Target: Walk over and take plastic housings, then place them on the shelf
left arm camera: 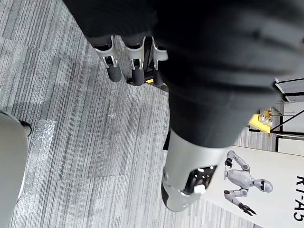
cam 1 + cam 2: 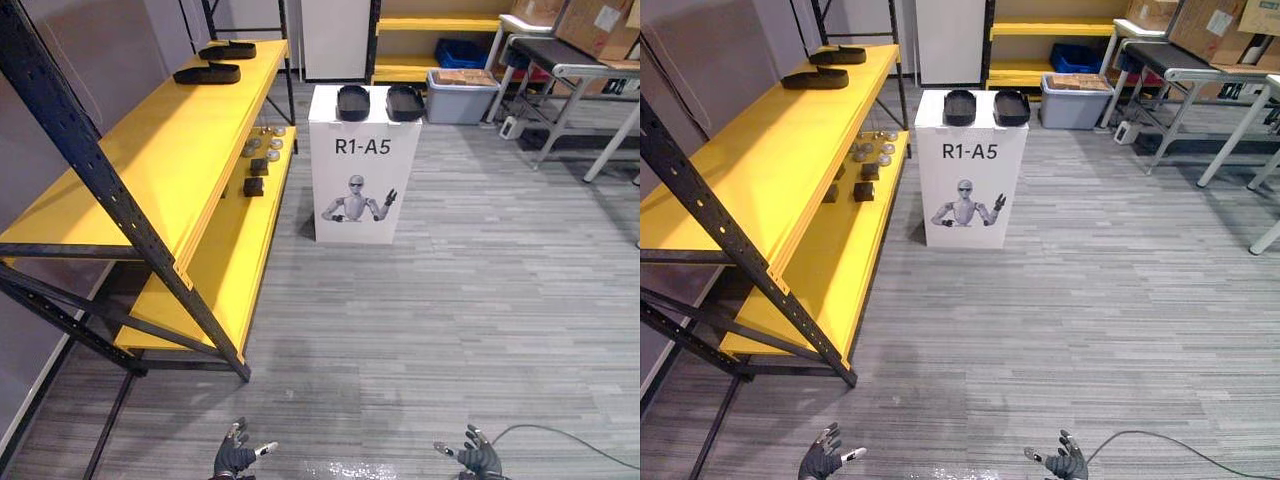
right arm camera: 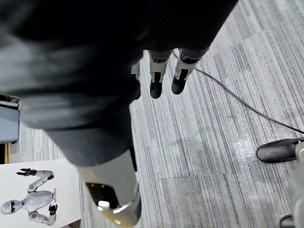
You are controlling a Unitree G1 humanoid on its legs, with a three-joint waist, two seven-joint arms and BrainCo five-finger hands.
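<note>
Grey floor point(image 2: 480, 300); housings point(image 2: 353, 101) well beyond hands point(image 2: 235, 460)

Bright, even light; glare patch on floor point(image 2: 450, 300); soft shadows.

White printed stand point(image 2: 350, 180) mid-floor, grey bin point(image 2: 460, 100) behind it, blue crate point(image 2: 460, 52) further back, cardboard box point(image 2: 600, 25) on a table point(image 2: 542, 50)

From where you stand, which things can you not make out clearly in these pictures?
- Small parts on the lower shelf, left eye view: too small to identify.
- Housings on the white stand, both eye views: too far for detail.
- Left robot hand and right robot hand, eye views: cut off by the bottom edge.
</note>
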